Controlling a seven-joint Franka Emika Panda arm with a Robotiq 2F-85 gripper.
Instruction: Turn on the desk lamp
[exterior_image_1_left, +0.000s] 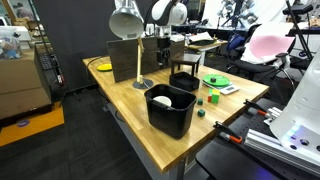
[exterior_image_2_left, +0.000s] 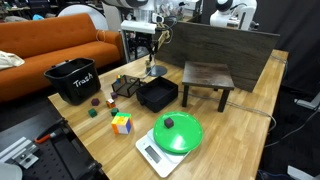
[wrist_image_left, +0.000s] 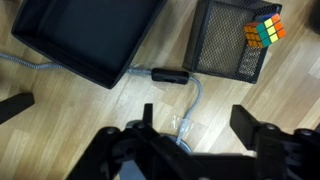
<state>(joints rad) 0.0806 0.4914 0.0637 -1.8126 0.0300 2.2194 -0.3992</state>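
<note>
Desk lamp (exterior_image_1_left: 137, 55) cord switch (wrist_image_left: 170, 75) lies between black tray (wrist_image_left: 90, 35) and mesh basket (wrist_image_left: 215, 38); tool (wrist_image_left: 193, 115) wide.

Desk lamp (exterior_image_1_left: 127, 20): silver-grey shade, cream stem. Ahead of the gripper (wrist_image_left: 192, 118): black tray (wrist_image_left: 90, 35), black mesh basket (wrist_image_left: 222, 40), multicoloured cube (wrist_image_left: 265, 30).

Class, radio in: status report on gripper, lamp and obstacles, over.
Gripper open, over the cable. Desk lamp upright, not gripped. Inline switch unobstructed, black tray close beside.

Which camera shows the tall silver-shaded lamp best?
In an exterior view the desk lamp stands whole: silver dome shade, pale stem, round base. In an exterior view its base and stem look small, far off. The wrist view misses it.
</note>
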